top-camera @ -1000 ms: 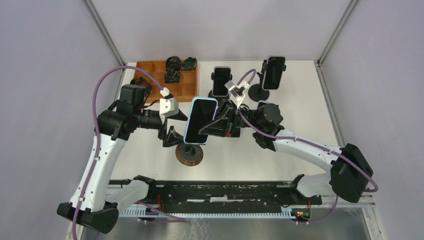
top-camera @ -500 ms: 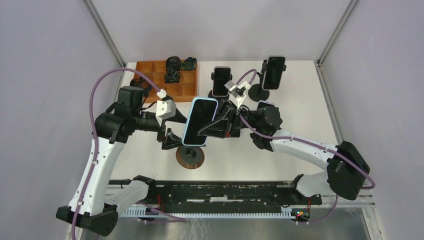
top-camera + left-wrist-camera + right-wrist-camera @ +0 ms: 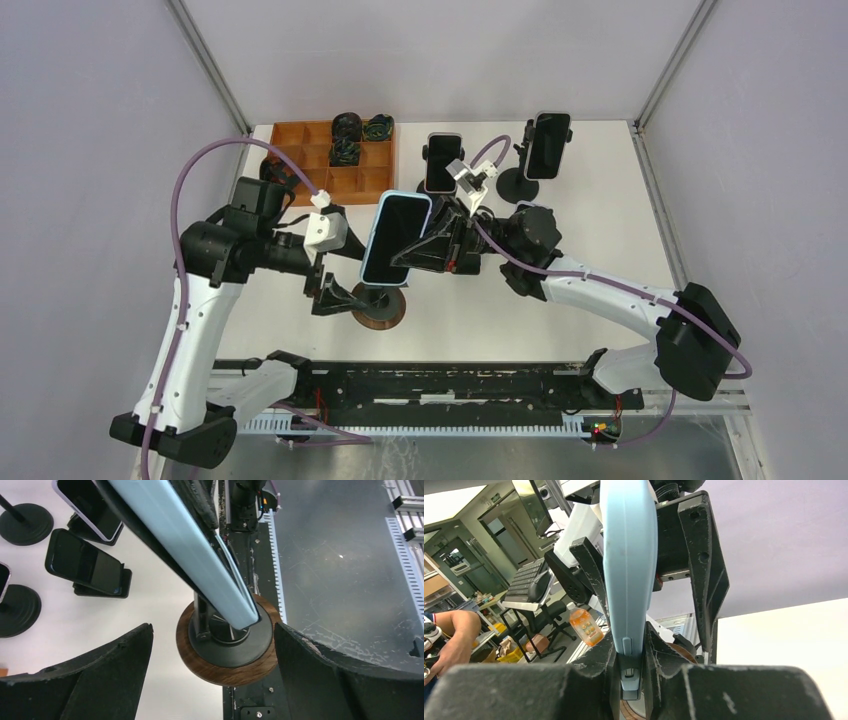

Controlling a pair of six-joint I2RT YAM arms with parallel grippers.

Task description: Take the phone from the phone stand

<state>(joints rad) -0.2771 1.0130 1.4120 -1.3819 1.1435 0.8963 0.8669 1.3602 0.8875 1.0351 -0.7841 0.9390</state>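
Pale-blue phone [image 3: 395, 238] pinched by right tool [image 3: 418, 252] over wooden-based stand [image 3: 380, 310].

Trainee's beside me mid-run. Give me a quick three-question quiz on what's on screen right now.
1. True or false: the left gripper is shut on the phone.
2. Which gripper holds the light-blue phone? A left; B right; C neither.
3. Fill in: the left gripper's fingers are open high above the stand's round ____ base.
Key: 1 false, it is open; 2 B, the right gripper; 3 wooden.
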